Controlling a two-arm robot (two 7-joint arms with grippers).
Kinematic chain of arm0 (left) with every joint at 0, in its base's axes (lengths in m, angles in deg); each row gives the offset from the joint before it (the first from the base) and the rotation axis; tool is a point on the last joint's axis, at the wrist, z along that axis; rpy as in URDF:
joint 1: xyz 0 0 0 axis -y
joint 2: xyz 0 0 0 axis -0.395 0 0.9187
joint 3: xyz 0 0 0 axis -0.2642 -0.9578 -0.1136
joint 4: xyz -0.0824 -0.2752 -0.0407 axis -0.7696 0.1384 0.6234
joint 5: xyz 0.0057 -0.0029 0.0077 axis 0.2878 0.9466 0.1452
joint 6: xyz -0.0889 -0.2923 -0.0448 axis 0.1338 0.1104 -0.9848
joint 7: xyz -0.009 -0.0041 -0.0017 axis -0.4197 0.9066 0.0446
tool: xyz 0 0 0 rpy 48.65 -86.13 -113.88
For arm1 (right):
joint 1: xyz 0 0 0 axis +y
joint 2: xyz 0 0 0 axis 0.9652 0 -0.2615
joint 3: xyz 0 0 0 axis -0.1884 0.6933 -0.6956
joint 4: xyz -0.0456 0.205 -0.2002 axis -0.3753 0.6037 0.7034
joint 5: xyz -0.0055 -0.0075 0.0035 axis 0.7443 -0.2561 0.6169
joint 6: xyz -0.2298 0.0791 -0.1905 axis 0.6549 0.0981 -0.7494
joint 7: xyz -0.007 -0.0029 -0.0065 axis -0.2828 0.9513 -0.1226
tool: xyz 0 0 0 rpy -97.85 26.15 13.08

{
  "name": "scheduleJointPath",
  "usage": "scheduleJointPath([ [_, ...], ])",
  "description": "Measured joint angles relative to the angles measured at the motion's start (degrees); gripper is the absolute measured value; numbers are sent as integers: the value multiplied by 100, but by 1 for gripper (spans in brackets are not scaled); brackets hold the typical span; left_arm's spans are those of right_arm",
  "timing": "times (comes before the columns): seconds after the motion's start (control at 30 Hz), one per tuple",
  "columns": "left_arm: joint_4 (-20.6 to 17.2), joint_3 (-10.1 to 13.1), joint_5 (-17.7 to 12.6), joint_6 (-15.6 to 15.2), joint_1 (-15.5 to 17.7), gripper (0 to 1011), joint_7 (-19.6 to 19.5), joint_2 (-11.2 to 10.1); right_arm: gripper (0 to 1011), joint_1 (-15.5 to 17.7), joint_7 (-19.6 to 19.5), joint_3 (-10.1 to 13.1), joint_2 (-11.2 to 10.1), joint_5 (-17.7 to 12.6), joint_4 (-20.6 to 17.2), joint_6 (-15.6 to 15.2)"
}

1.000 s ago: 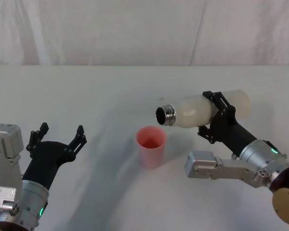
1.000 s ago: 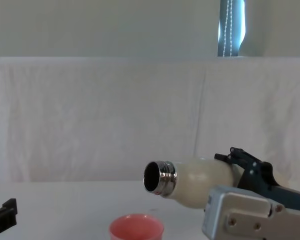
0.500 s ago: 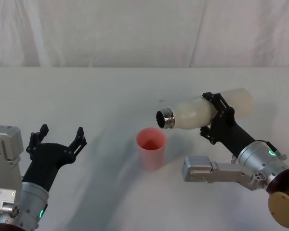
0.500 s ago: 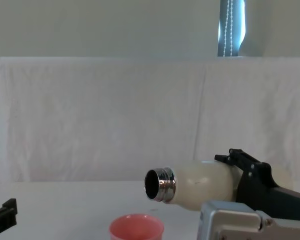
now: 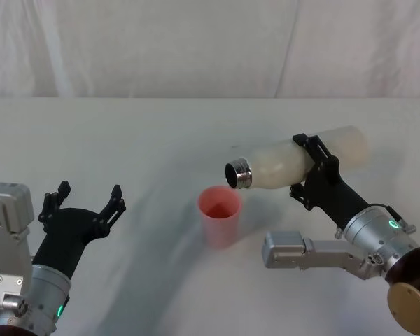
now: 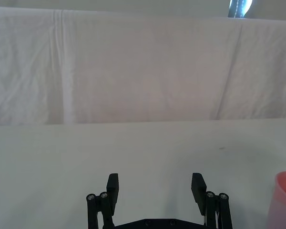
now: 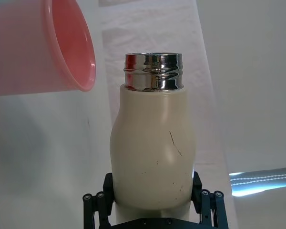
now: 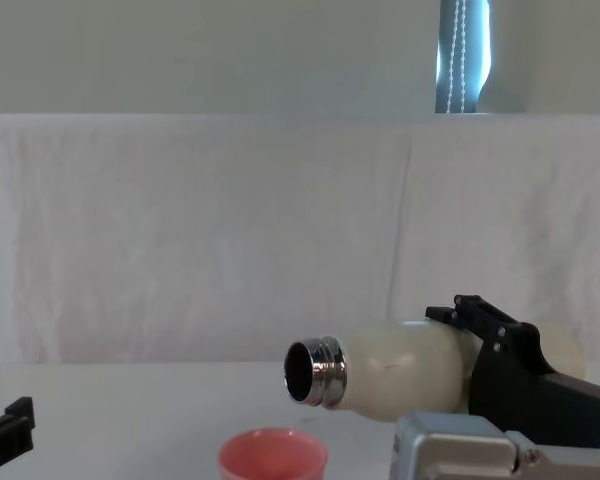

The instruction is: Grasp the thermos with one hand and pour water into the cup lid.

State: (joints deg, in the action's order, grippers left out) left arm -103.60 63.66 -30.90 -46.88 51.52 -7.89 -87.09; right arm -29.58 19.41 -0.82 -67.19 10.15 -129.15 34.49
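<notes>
At the near left corner of the tabletop (image 5: 126,133) the left end effector (image 5: 84,199) is parked, its grey-and-black arm slanting up from the bottom edge and its fingers (image 6: 112,185) spread wide apart with nothing between them; in the left wrist view the two finger pads point out over bare white cloth. Toward the middle stands the pink cup lid (image 5: 220,213), upright on the tabletop, mouth open upward. Just above and beside its rim, on the right, hangs the steel threaded neck of the cream-white thermos (image 5: 294,164), which is tipped almost flat, mouth angled slightly down toward the cup lid and its base raised to the right. No stream of water can be made out between neck and cup. The right end effector (image 5: 315,168) is clamped around the thermos's body past the shoulders, toward the base end, its black jaws on either side of the bottle in the right wrist view. Its arm reaches in from the near right corner, wrist rolled so the bottle lies sideways. No writing or label is readable on the thermos; faint scratches mark its side
</notes>
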Motion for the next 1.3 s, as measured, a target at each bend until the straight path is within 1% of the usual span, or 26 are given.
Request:
scheduleJointPath([
  [0.57,0,0,0,0,0,1001,0,0,955,24,-74,-104,-64,194,-50,-39],
  [0.9,0,0,0,0,0,1001,0,0,955,-28,-118,-153,-111,312,-59,-42],
  [1.3,0,0,0,0,0,1001,0,0,955,-68,-120,-163,-143,322,-72,-40],
])
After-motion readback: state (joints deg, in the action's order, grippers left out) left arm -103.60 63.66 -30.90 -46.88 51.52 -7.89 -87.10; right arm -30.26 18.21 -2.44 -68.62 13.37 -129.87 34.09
